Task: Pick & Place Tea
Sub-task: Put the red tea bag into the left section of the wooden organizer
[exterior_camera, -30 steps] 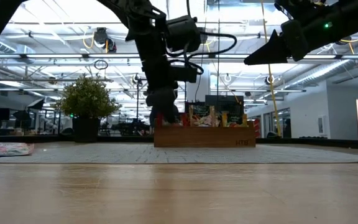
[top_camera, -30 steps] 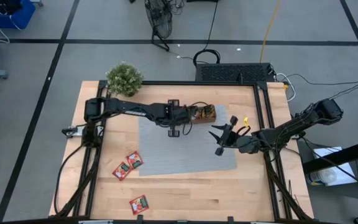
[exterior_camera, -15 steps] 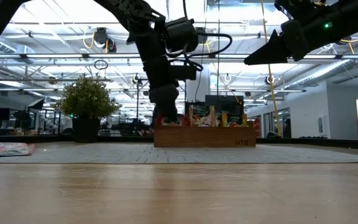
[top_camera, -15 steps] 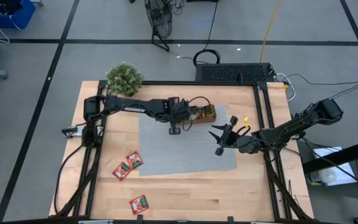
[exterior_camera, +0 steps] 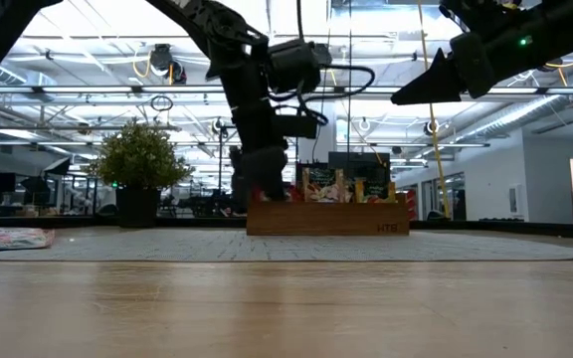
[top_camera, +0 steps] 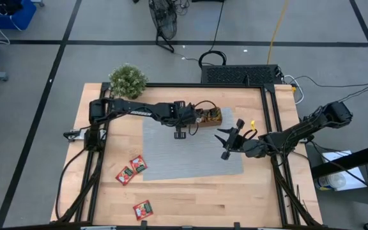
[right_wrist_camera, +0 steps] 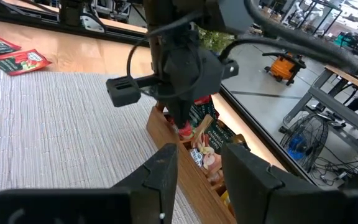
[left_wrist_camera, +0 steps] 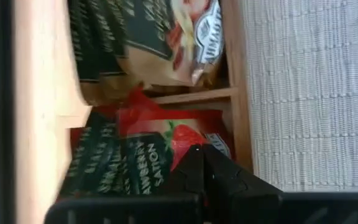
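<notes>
Currently the left gripper (top_camera: pixel 195 119) sits at the left end of the wooden tray (top_camera: pixel 213 115), at the far edge of the grey mat (top_camera: pixel 190 150); jaws pressed together on a red tea packet (left_wrist_camera: pixel 166 134) standing in that end compartment. More tea packets fill the tray. Right gripper (top_camera: pixel 225 144) hovers over the mat's right side, jaws spread, holding nothing. 3 red packets (top_camera: pixel 131 168) lie on the table (top_camera: pixel 190 198), near-left of the mat.

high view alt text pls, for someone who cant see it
The left gripper reaches into the brown wooden tray at the grey mat's far edge. The right gripper hovers open nearby, and three red tea packets lie on the wooden table.
</notes>
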Robot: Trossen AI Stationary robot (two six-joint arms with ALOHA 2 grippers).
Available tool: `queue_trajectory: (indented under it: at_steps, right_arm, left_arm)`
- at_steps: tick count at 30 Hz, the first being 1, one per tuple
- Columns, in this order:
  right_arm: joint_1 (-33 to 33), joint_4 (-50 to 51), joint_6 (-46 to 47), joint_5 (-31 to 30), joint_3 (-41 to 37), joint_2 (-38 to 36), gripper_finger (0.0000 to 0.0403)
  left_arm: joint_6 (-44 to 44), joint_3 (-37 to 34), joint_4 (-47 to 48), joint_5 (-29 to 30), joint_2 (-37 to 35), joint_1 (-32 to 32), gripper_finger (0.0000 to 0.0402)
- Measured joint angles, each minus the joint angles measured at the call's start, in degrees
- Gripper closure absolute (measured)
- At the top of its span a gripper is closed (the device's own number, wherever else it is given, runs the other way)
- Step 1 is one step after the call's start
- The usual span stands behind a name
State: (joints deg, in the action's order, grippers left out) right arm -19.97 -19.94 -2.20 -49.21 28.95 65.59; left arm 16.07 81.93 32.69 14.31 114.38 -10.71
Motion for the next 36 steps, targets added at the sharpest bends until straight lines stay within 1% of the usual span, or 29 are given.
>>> queue_trajectory:
  at_steps: [7,14,15,21,25,30,36]
  right_arm:
    - [0.0,0.2,0.0,-0.1,0.0,0.0,0.0292]
    - [0.0,0.3,0.0,-0.1,0.0,0.0,0.0293]
    - [0.0,0.3,0.0,-0.1,0.0,0.0,0.0292]
    - [0.0,0.1,0.0,-0.1,0.0,0.0,0.0293]
    - [0.0,0.1,0.0,-0.1,0.0,0.0,0.0295]
    - [0.0,0.1,0.0,-0.1,0.0,0.0,0.0296]
    - [0.0,0.1,0.0,-0.1,0.0,0.0,0.0296]
  left_arm:
    - [-0.3,0.0,0.0,-4.6,2.4,-1.5,0.0399]
    - [-0.7,0.0,0.0,-5.3,2.6,-2.1,0.0398]
    - [-0.9,0.0,0.0,-4.9,2.6,-2.1,0.0397]
    - [-1.1,0.0,0.2,2.9,2.7,-1.2,0.0398]
    - [0.4,0.0,0.2,7.2,2.7,0.2,0.0398]
    - [0.7,0.0,0.2,8.9,2.7,1.4,0.0394]
    - [0.7,-0.1,1.1,9.3,1.7,2.2,0.0399]
